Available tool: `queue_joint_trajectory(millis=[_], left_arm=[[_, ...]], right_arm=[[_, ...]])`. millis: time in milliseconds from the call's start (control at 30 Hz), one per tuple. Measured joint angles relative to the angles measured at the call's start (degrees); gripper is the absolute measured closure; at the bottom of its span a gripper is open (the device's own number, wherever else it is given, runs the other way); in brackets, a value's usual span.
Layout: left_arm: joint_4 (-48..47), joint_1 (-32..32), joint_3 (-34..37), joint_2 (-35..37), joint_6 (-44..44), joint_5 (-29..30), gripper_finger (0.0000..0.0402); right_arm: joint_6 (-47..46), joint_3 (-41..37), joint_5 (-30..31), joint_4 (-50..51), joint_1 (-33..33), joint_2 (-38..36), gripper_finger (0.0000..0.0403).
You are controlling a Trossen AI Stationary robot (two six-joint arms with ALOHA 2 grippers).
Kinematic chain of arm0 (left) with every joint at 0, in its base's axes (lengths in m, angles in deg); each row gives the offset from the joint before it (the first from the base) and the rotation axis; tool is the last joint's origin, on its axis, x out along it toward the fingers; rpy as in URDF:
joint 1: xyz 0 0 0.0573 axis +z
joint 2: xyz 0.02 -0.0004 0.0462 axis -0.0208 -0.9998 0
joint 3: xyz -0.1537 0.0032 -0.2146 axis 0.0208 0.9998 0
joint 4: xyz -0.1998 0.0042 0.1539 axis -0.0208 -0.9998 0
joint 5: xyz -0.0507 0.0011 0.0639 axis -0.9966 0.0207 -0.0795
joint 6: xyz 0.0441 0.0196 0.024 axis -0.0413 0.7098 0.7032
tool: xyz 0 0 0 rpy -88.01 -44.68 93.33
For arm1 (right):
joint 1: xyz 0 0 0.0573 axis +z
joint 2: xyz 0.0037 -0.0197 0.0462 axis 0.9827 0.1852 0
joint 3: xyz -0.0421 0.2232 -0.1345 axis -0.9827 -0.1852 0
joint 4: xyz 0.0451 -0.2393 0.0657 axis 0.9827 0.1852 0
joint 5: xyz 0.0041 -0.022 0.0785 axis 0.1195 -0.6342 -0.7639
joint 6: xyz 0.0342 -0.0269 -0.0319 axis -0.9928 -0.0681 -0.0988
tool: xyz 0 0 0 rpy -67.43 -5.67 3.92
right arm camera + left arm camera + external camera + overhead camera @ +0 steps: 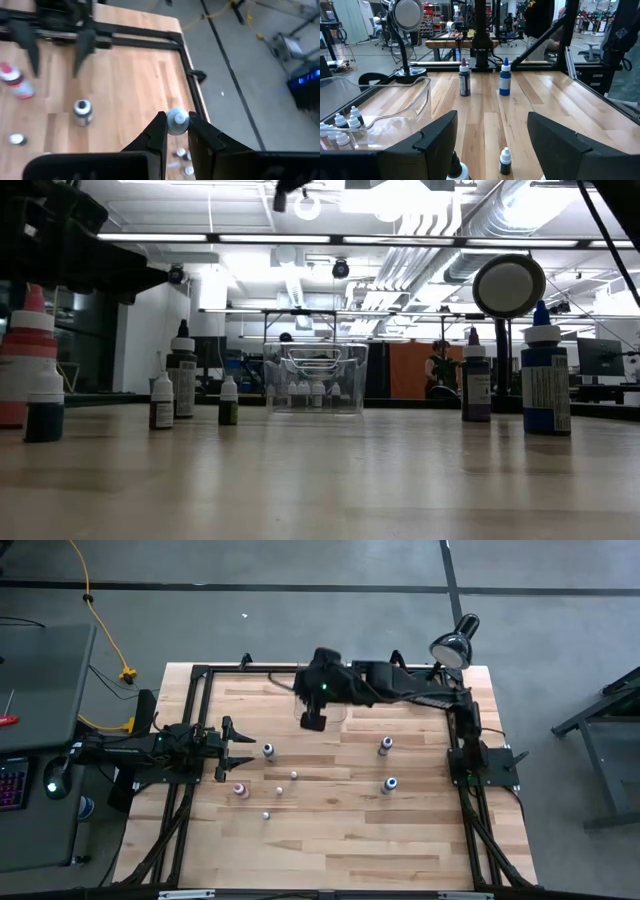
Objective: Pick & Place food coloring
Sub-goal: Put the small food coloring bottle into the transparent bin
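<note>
Right gripper [176, 131] hangs over the clear bin [316, 378], jaws grasping a small bottle [177, 121]; left gripper [243, 749] waits, jaws released.

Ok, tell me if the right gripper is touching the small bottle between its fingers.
Touching. The right wrist view shows the right gripper pinching the whitish-capped bottle, with both fingers pressed against its sides and no gap.

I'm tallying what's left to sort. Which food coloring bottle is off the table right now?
The white-capped bottle pinched in the right gripper, held above the clear bin. The others stand on the table or in the bin.
</note>
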Motion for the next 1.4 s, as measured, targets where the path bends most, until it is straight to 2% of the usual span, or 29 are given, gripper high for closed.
queue_joint_trajectory(millis=[233, 433, 800, 967, 1167, 1400], left_arm=[[0.0, 0.0, 0.0, 0.0, 0.0, 0.0, 0.0163], [0.0, 0.0, 0.0, 0.0, 0.0, 0.0, 0.0163], [0.0, 0.0, 0.0, 0.0, 0.0, 0.0, 0.0163], [0.0, 0.0, 0.0, 0.0, 0.0, 0.0, 0.0163], [0.0, 0.0, 0.0, 0.0, 0.0, 0.0, 0.0163], [0.1, 0.0, 0.0, 0.0, 0.0, 1.3, 0.0163]], right_arm=[[-10.8, -3.4, -1.5, 3.7, -6.3, -1.4, 0.0357], [-18.7, -13.2, -0.4, 1.2, -9.2, -4.7, 0.0357], [-36.7, -35.8, -0.8, -17.1, -12.5, -7.6, 0.0357], [-42.2, -42.5, -0.4, -22.6, -13.9, -7.6, 0.0357], [-44.0, -46.9, 0.1, -24.3, -16.1, -7.4, 0.0357], [-41.4, -47.0, -0.2, -27.0, -17.2, -4.4, 0.0357]])
